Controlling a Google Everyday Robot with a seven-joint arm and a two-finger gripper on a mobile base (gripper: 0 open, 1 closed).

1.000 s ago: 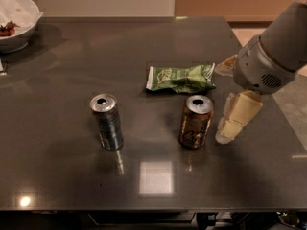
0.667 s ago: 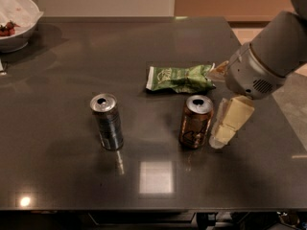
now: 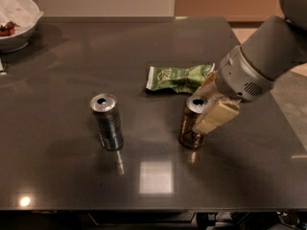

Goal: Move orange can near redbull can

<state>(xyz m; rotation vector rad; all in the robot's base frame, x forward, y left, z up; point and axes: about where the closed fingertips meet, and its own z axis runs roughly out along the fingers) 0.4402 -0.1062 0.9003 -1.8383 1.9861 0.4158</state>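
The orange can (image 3: pixel 188 128) stands upright right of the table's middle, orange-brown with a silver top. The redbull can (image 3: pixel 107 122), slim and silver-blue, stands upright well to its left. My gripper (image 3: pixel 200 110) comes in from the right at the orange can's upper part. One cream finger (image 3: pixel 216 116) lies across the can's near right side, and the other (image 3: pixel 205 86) stands just behind the can. The can sits between them on the table. The jaws are open around it, and the near finger hides part of the can's right side.
A green snack bag (image 3: pixel 177 77) lies flat just behind the orange can. A white bowl (image 3: pixel 17 30) with red food stands at the far left corner. The dark table (image 3: pixel 153 176) has its near edge at the bottom and its right edge close to my arm.
My gripper has moved left from beside the orange can until its fingers stand on either side of it. Both cans have stayed in place.
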